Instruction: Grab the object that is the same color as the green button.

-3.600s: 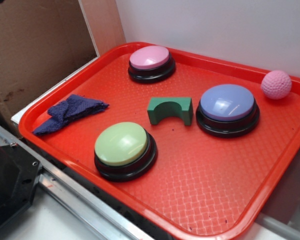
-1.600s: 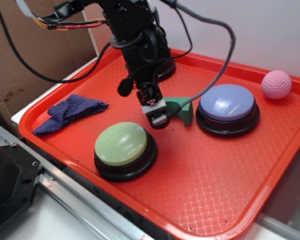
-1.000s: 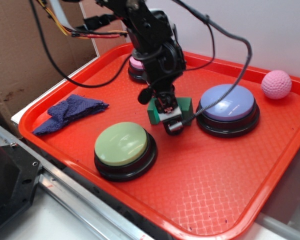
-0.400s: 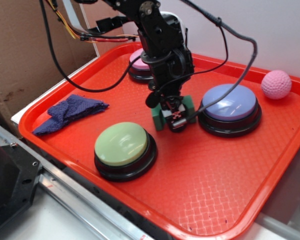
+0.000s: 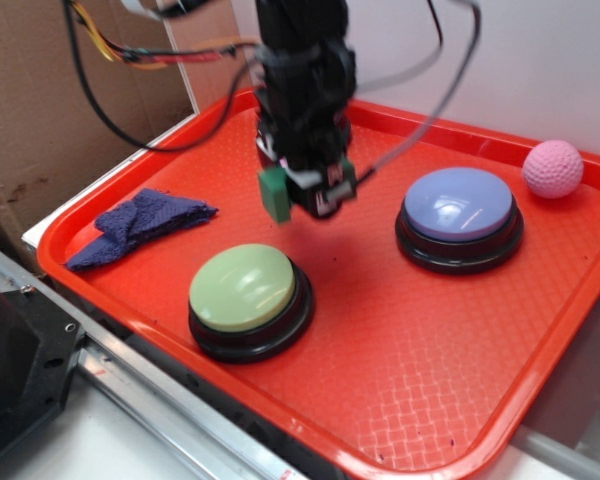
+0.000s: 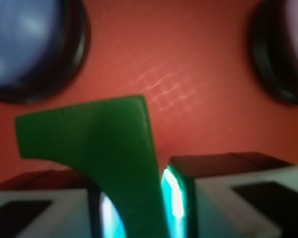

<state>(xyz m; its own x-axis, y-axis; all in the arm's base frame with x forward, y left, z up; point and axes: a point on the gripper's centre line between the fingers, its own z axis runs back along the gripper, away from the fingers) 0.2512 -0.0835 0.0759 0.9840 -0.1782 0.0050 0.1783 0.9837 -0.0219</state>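
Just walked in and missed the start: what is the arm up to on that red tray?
The robot arm's gripper is shut on the small dark green arch-shaped foam block and holds it in the air above the red plastic tray. The wrist view shows the block pinched between the fingers. Below sit the pale green dome button and the lavender-blue dome button. A blue cloth and pink ball lie aside.

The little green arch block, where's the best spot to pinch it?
Pinch the middle of the green block, coming from above. The arch is thin there, so the gripper pads fit on its flat back and in its curved hollow, as they do now, holding it off the tray.
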